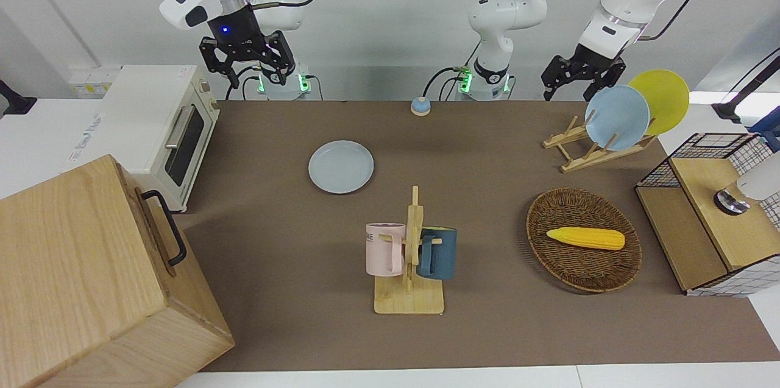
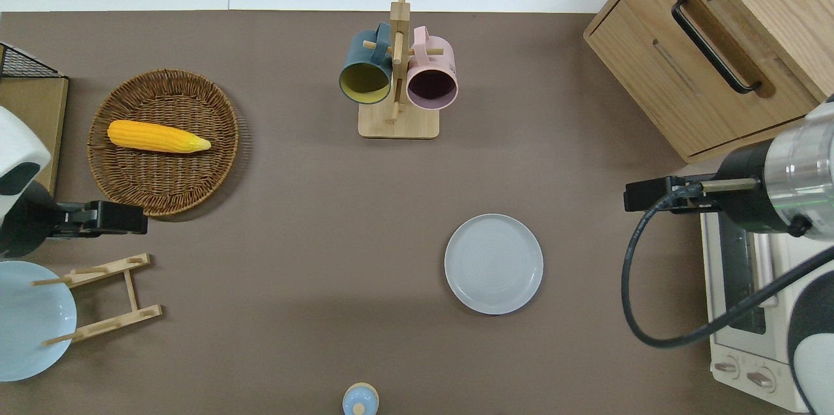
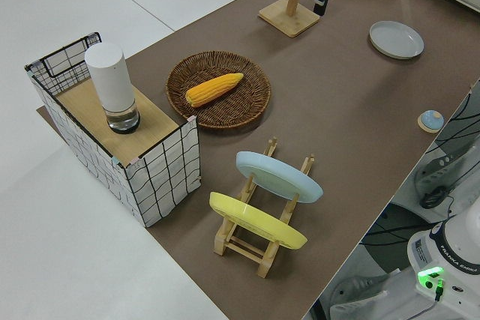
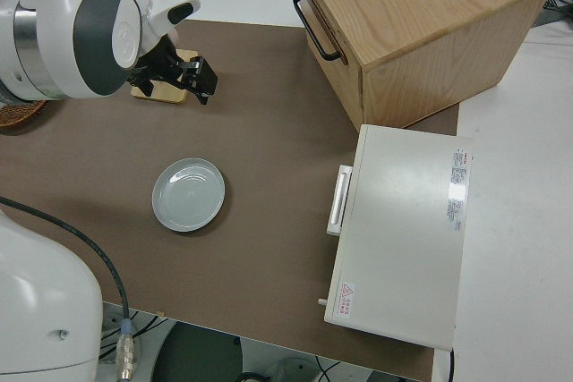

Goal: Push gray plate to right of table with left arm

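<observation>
Gray plate flat on tabletop, both arms raised

Gray plate: lies flat and alone on the brown tabletop, toward the right arm's end. It is nearer to the robots than the mug rack, with the toaster oven beside it at the tabletop's edge. Nothing touches it.

Left end effector: up in the air, over the tabletop between the wicker basket and the plate rack, well apart from the gray plate. Fingers spread, holding nothing.

Right end effector: parked, fingers spread, empty.

Other items: corn cob in the wicker basket; sky-blue plate and yellow plate standing in the plate rack; dark blue mug and pink mug hanging on the mug rack; wooden cabinet at the right arm's end.
</observation>
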Controlling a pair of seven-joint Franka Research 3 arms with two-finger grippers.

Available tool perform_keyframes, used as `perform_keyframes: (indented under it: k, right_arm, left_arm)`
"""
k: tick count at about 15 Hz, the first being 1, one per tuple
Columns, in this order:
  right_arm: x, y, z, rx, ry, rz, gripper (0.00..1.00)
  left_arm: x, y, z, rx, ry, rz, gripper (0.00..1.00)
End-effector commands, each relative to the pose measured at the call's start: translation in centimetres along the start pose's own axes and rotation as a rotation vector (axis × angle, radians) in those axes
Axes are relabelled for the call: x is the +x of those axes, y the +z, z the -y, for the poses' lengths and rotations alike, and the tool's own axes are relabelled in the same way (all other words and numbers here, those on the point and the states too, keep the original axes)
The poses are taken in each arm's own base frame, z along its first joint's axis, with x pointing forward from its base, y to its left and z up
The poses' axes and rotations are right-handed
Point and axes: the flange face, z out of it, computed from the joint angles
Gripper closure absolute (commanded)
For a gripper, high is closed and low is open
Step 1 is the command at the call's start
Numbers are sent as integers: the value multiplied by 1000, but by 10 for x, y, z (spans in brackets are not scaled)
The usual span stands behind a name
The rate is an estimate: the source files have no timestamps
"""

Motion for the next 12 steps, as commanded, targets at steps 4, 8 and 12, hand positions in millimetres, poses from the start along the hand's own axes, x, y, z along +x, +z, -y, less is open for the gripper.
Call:
perform_keyframes:
  k: [4,8,12]
  right_arm:
    - [1,-3,0,18,4,0,5]
    - [1,-3,0,18,4,0,5]
    - [1,-3,0,18,4,0,5]
  left_arm:
    - [-4,-16,4,34,-4,9,7]
    - [-4,-17,5,35,-2,5,7]
    - [-4,-17,-2,35,8,1,7]
